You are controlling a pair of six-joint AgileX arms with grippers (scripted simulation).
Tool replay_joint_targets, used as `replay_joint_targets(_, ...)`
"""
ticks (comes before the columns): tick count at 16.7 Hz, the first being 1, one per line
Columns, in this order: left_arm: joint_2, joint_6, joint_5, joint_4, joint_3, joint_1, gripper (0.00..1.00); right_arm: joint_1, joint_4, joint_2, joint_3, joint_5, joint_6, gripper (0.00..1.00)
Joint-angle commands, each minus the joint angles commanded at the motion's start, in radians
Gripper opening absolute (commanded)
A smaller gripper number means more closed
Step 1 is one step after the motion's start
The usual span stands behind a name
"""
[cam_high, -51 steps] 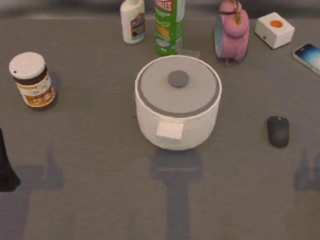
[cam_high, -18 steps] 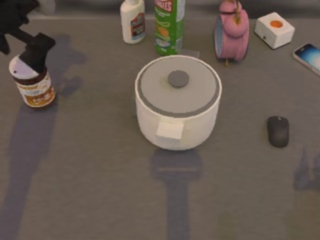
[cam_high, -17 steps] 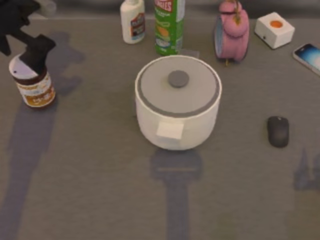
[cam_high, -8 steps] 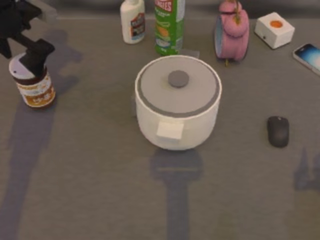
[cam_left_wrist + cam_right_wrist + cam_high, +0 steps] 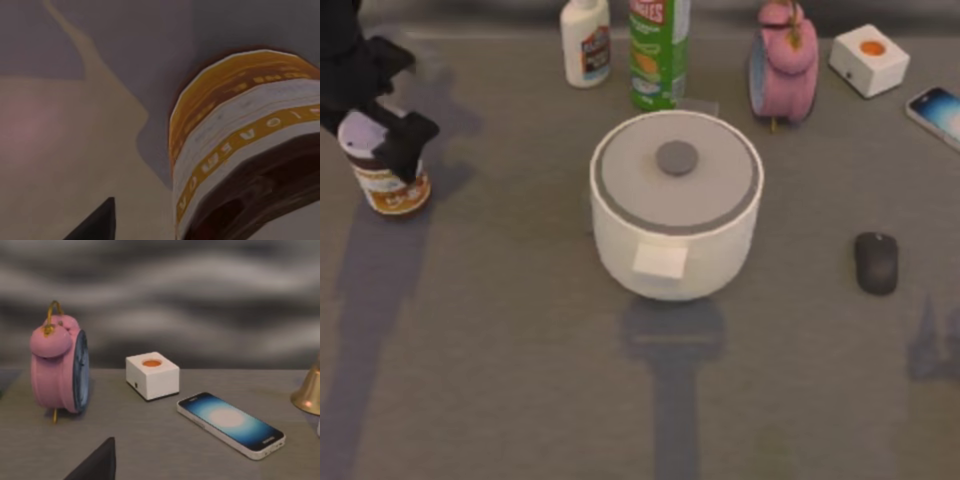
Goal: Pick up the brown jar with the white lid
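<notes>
AgileX's left tool [image 5: 382,125] straddles the brown jar [image 5: 388,180] at the bench's [image 5: 520,380] far left, fingers either side of its white lid [image 5: 360,130] for a lift; whether clenched, cannot tell. The jar's orange-banded label is unreadable. Right arm unseen from above

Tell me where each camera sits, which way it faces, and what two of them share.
Top view: above the table, looking down; left claw over the brown jar at the left; right arm out of view.
Left wrist view: on the left arm, close against the brown jar's label; one dark fingertip shows.
Right wrist view: on the right arm, facing the pink alarm clock, white box and phone; top view shares these.
</notes>
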Motion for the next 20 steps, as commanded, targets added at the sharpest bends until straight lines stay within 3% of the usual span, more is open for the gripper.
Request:
replay_joint_targets(6, -0.005, 0.002, 0.0, 0.047, -0.048, 0.001, 1.0, 0.0, 0.0, 0.0, 0.0, 0.0, 0.0, 1.0)
replay_joint_targets(19, -0.005, 0.002, 0.0, 0.047, -0.048, 0.001, 0.02, 0.0, 0.0, 0.0, 0.0, 0.0, 0.0, 1.0)
replay_joint_targets(20, -0.005, 0.002, 0.0, 0.047, -0.048, 0.001, 0.0, 0.0, 0.0, 0.0, 0.0, 0.0, 0.0, 1.0)
